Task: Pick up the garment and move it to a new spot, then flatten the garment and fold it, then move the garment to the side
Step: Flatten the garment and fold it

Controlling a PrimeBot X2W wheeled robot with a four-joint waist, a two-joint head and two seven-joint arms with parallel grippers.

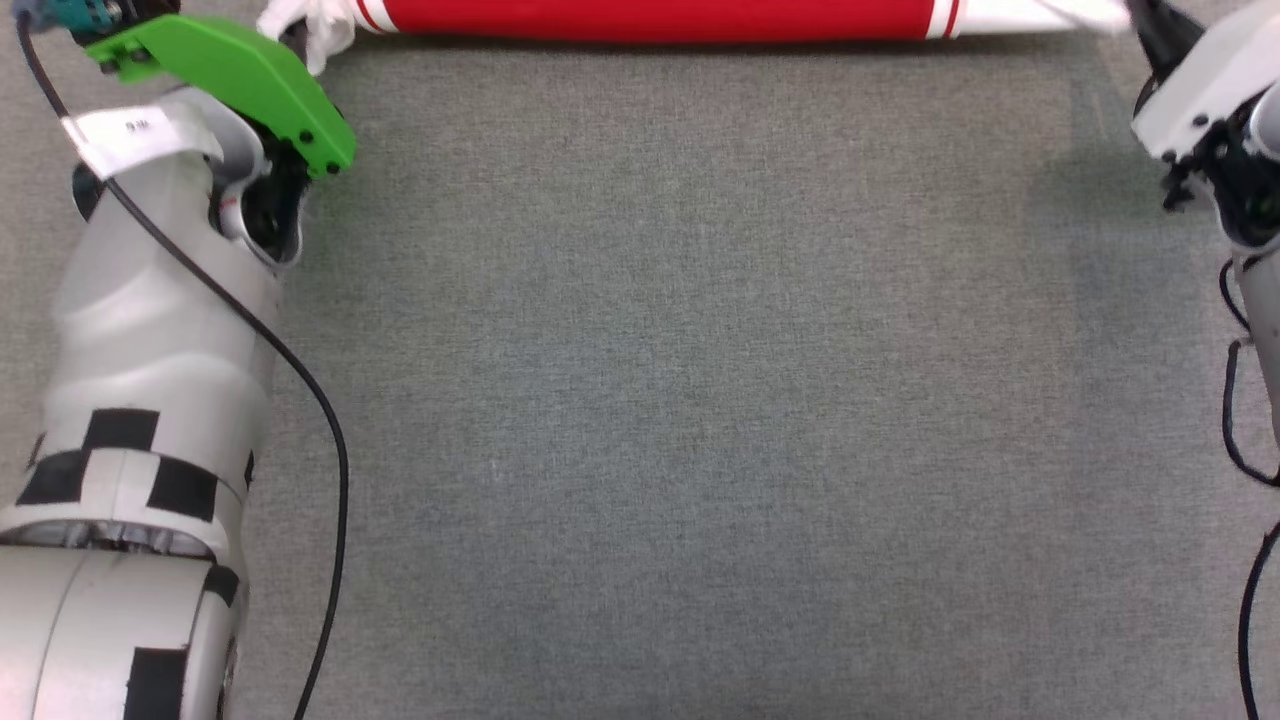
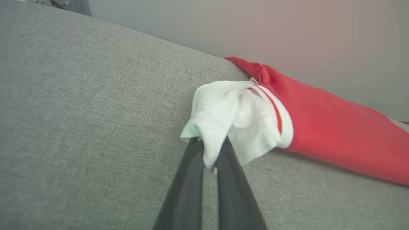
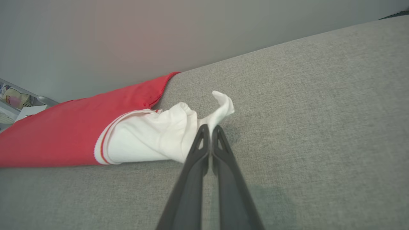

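Red garment held up over worktop, left hand clamped on one white sleeve, right hand clamped on the other

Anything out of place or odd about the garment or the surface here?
The garment is held up, stretched between the grippers over the grey surface, not spread flat. Its white sleeve ends are crumpled where the left gripper and right gripper pinch them. No damage shows.
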